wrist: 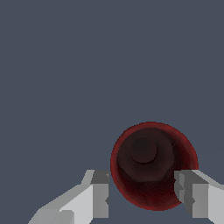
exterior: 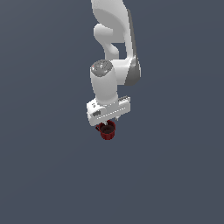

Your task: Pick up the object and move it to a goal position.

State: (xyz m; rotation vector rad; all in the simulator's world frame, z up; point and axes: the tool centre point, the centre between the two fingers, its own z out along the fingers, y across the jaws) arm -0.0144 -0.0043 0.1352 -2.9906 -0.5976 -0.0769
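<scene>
1. Just below the middle of the exterior view, a small dark red mug point(exterior: 107, 131) sits directly under the white claw point(exterior: 109, 124), its dark opening facing up toward the claw body.
2. From the wrist camera the mug point(wrist: 151, 164) is seen from straight above: a round red rim with a dark inside and a darker circle at its bottom. No handle can be made out in this view.
3. Of the two grey-white fingers point(wrist: 98, 192), the left stands just outside the mug's rim and the right reaches over its opening.
4. One finger appears to touch or overlap the rim, while a thin strip of background shows between the other finger and the mug.
5. So the claw point(wrist: 142, 194) is not set around the whole mug, but open to less than the mug's width; whether it truly pinches the mug I cannot tell.
6. Above the claw, the white arm point(exterior: 109, 65) rises toward the top centre of the exterior view, with a grey joint cap on its side.
7. All around is a plain blue-grey table point(exterior: 43, 175) surface; whether the mug rests on it or hangs above it cannot be told.
</scene>
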